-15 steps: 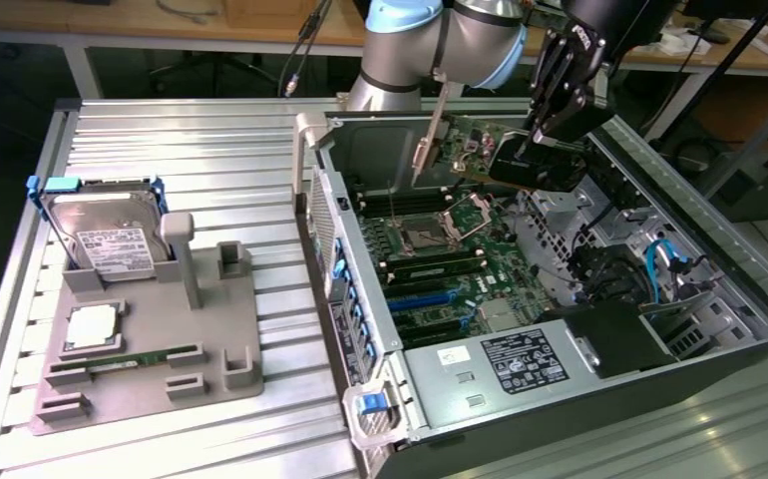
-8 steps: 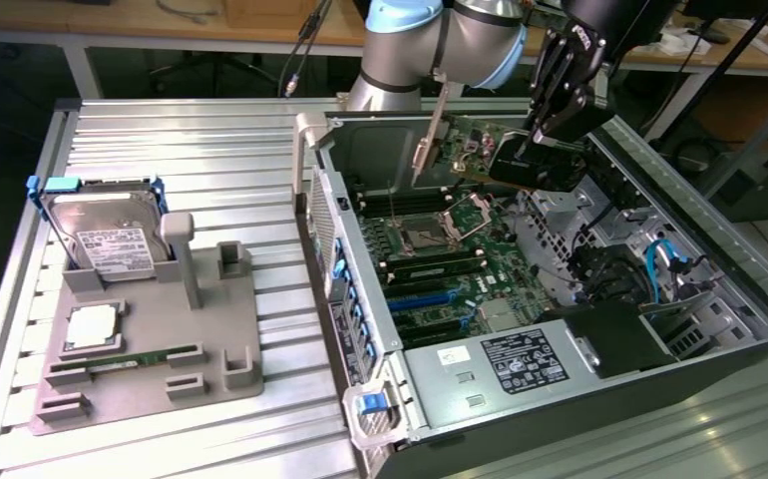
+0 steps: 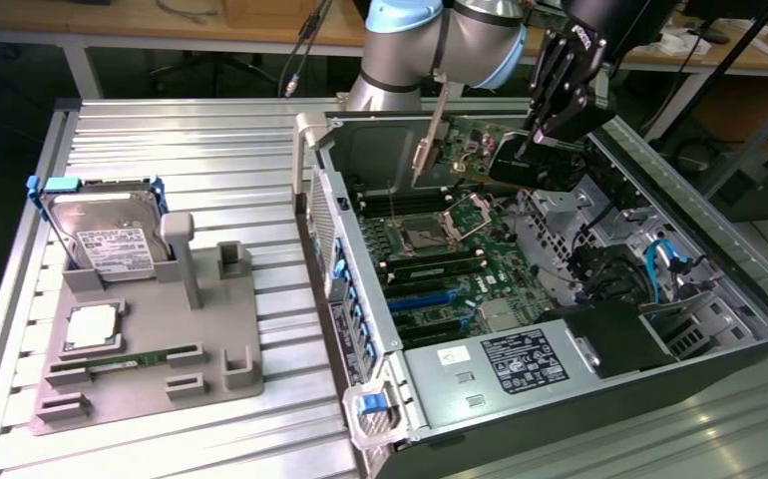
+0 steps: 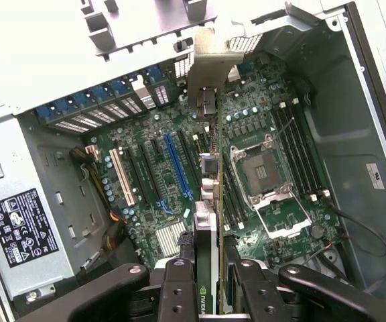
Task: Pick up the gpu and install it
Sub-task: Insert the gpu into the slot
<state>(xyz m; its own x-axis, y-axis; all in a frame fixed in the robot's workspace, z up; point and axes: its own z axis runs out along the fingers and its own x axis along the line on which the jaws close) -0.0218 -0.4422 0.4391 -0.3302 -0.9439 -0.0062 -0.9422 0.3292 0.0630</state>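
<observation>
The gpu (image 3: 468, 143) hangs upright above the open computer case (image 3: 703, 249), over the far end of the motherboard (image 3: 438, 249). Its silver end bracket (image 3: 426, 150) points down toward the case's rear wall. My gripper (image 3: 528, 158) is shut on the card's top edge. In the wrist view I see the gpu (image 4: 207, 201) edge-on between my fingers (image 4: 178, 288), with the gripper (image 4: 212, 290) clamped on it. The card hovers clear of the board, between the long blue slot (image 4: 177, 168) and the processor socket (image 4: 263, 171).
A grey holder tray (image 3: 158, 329) on the slatted table at the exterior view's left carries a silver hard drive (image 3: 108, 238), a processor chip (image 3: 92, 325) and a narrow memory stick (image 3: 132, 358). Inside the case are a power supply (image 3: 518, 359), cables (image 3: 661, 261) and blue rear slot clips (image 4: 106, 94).
</observation>
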